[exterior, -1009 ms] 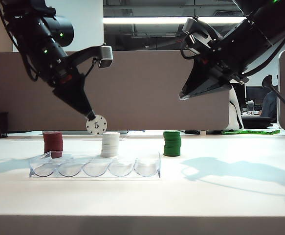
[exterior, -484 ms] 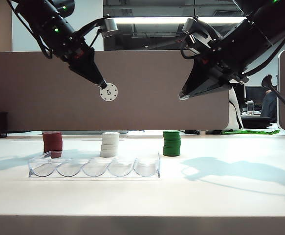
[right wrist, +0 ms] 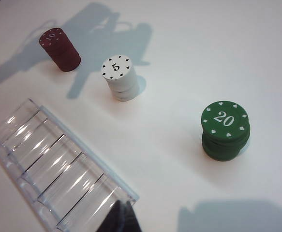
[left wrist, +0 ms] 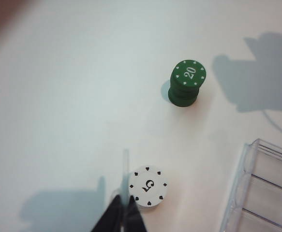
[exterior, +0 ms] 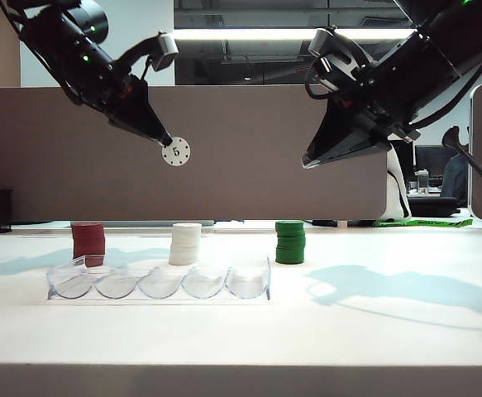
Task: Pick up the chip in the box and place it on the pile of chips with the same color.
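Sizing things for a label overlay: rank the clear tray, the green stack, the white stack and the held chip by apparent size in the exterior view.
1. Clear tray, by far the widest.
2. Green stack and white stack: alike, no ranking.
3. Chip, smallest, pinched edge-on in the shut left gripper, high above the table.

The chip [exterior: 176, 152] is white with a black "5" in its centre and small dark marks around its rim. The pile of chips [exterior: 185, 244] is white too, its top face bearing the same black "5" and rim marks. On the left, the dark red stack [exterior: 88, 243] shows pale markings on top. On the right, the green stack [exterior: 290, 241] carries a white "20" ringed by white marks. The box [exterior: 159, 280] is clear. The table [exterior: 373, 314] is white.
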Tool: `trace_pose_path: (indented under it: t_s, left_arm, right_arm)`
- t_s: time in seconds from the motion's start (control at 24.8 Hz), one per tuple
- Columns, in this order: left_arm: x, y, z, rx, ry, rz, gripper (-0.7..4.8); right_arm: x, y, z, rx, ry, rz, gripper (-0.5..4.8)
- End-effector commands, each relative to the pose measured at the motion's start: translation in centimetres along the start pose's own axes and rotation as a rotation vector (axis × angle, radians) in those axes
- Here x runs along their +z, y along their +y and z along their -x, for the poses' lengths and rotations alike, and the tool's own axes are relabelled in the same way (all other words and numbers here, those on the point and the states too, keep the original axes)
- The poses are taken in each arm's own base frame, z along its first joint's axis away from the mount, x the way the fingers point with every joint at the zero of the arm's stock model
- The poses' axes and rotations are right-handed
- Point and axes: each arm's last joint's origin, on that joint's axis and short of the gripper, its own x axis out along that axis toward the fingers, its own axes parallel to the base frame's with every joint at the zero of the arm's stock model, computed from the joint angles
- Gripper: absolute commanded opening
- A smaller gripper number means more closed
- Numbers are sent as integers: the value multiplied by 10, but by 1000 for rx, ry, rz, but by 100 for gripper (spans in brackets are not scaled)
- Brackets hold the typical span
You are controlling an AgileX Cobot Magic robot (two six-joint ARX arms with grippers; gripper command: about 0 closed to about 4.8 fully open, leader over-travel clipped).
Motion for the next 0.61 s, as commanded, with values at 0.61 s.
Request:
trace_pose_path:
  t_s: [0.61]
  left_arm:
    - [-10,15,-29,-169,-67,459,-6]
  right_arm:
    - [2,1,1,3,-13,9,-6]
